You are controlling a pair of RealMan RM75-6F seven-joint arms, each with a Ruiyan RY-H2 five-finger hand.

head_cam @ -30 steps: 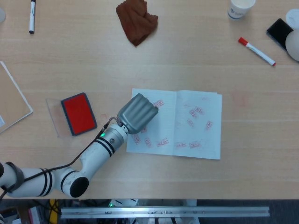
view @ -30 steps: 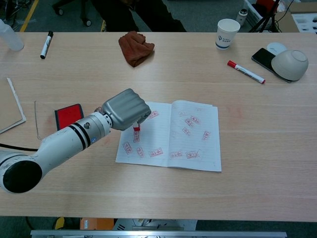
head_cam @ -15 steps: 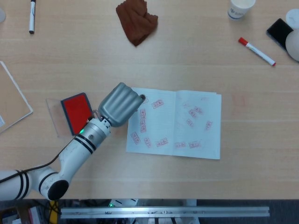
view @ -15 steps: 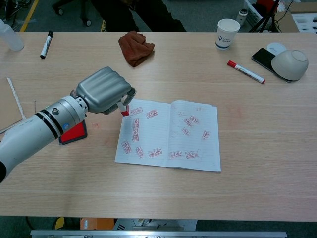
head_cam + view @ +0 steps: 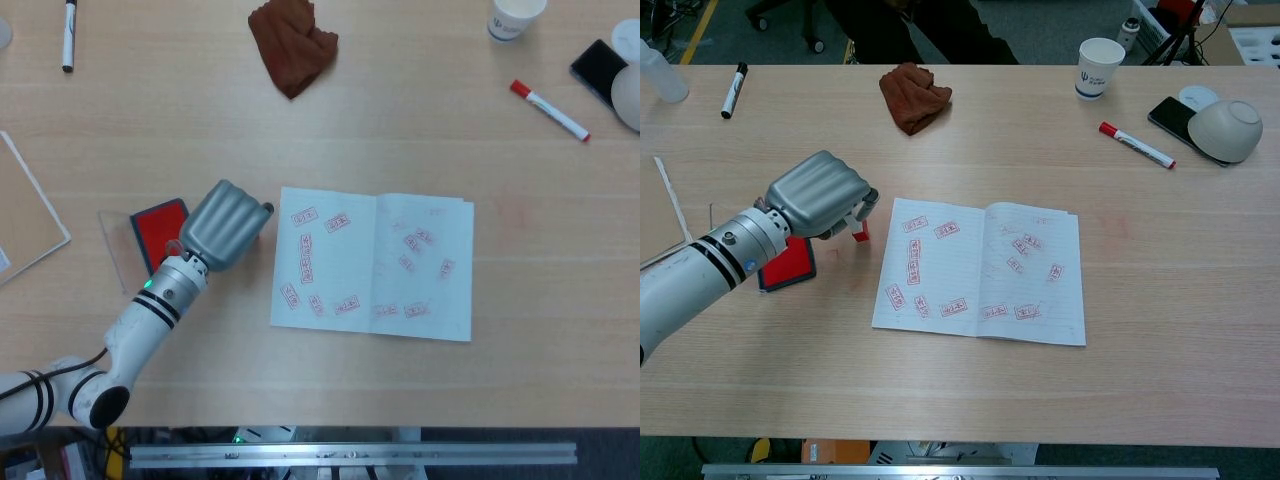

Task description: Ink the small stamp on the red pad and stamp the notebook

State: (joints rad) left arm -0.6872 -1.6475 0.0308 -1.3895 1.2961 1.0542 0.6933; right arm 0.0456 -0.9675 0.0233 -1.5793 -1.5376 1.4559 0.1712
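The table (image 5: 1160,300) is bare toward its right and near edges. The open notebook (image 5: 980,272), dotted with red prints, lies mid-table. Left of it, the left hand (image 5: 820,193) grips the small stamp (image 5: 859,231) beside the red pad (image 5: 788,265).

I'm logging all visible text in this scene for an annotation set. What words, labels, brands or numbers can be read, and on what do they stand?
No text here can be read for certain.
Notebook: many red stamp marks, lettering too small to read.
Paper cup: a small blue logo with a line of print, blurred.
Black marker and red marker: any barrel print is illegible.
Small stamp held by the left hand: no readable label.
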